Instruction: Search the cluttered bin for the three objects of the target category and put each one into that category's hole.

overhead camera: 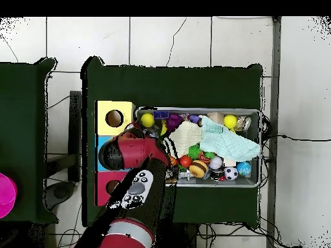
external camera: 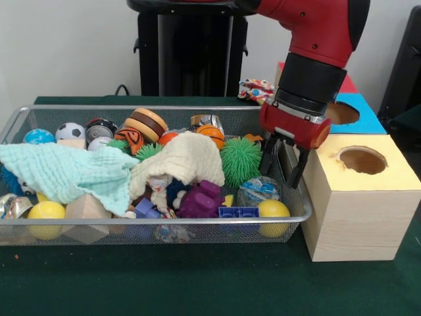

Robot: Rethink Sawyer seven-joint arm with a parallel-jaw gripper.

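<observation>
My gripper (external camera: 283, 164) hangs open with nothing between its fingers, low over the right end of the wire bin (external camera: 158, 222), beside the yellow-topped wooden box (external camera: 358, 197) and its round hole (external camera: 362, 160). Just left of the gripper lie a green spiky ball (external camera: 240, 160), a clear ball (external camera: 255, 191) and a yellow ball (external camera: 273, 210). Further left are a basketball (external camera: 210, 131), a soccer ball (external camera: 69, 130), a blue ball (external camera: 38, 136) and another yellow ball (external camera: 45, 214). In the overhead view the arm (overhead camera: 132, 155) hides the gripper at the bin's (overhead camera: 260, 148) left end.
A mint cloth (external camera: 66, 171) and a cream cloth (external camera: 187, 158) cover the bin's middle. A burger toy (external camera: 148, 122), purple toy (external camera: 200, 197), blue brick (external camera: 238, 212) and wooden block (external camera: 85, 210) lie around them. A blue-topped box (external camera: 368, 118) and a red box (external camera: 348, 84) stand behind the yellow one.
</observation>
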